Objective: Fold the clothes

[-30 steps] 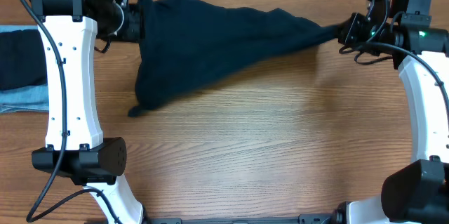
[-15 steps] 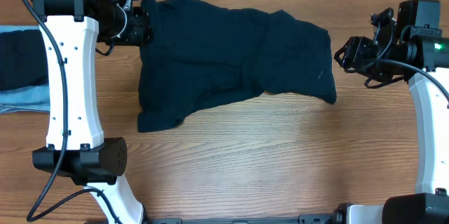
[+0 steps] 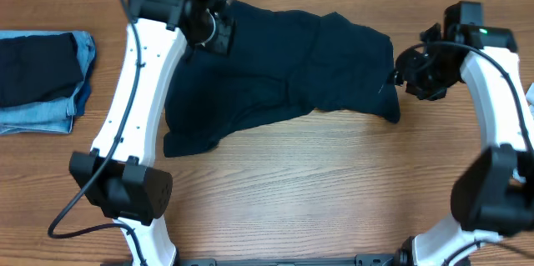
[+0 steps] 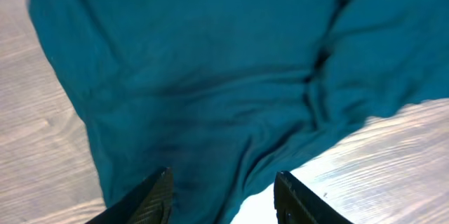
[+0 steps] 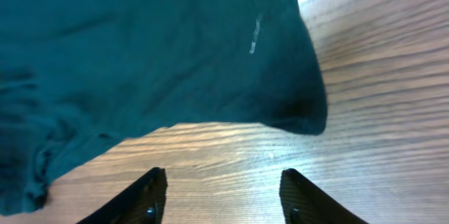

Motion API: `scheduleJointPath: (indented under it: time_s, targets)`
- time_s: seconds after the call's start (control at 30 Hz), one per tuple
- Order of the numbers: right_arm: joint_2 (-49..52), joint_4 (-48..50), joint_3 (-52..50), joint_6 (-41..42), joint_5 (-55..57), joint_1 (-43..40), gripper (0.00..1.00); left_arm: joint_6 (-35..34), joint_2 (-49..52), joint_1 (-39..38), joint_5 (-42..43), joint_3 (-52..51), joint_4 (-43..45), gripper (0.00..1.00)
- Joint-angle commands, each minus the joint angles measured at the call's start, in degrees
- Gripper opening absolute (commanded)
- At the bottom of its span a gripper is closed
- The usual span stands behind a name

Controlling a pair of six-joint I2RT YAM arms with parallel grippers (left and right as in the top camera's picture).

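The navy shirt lies rumpled along the desk's far edge. The left gripper hangs over its far-left corner, jaws apart. The right gripper, also spread and empty, is just beside the shirt's right edge.

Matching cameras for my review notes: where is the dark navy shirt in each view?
Overhead: navy shirt spread across top centre.
Left wrist: it fills most of the frame.
Right wrist: it covers the upper left.
Shared landmark: the wooden table beside its hem.
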Motion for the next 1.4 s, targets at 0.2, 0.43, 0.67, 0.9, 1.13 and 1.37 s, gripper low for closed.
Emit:
scheduleJointPath:
  time_s: [0.2,0.43,0.67,0.9,1.13,1.37]
  targets:
    - [8.26,7.63,0.33,-0.42,-3.06,4.59,0.51,-2.71,-0.11,1.88,-2.95,-19.54,10.38,0.52]
    - [11.56,11.45,0.33,0.66,-2.95,7.65,0.47,-3.45,-0.11,1.88,-2.95,-28.35,16.57,0.55]
    - [12.68,10.64,0.33,-1.55,-3.41,8.52,0.62,-4.61,-0.11,1.88,-2.71,-33.62,18.49,0.57]
    - [12.68,7.43,0.28,-1.20,-2.47,8.85,0.66,-4.68,-0.11,1.88,-2.23,-37.73,21.22,0.61]
    - [12.68,8.15,0.28,1.51,1.29,8.85,0.51,-5.68,-0.11,1.86,1.64,-41.64,23.21,0.59]
    - [12.68,8.11,0.28,1.51,1.31,8.85,0.60,-4.68,-0.13,1.77,9.18,-41.64,21.88,0.56]
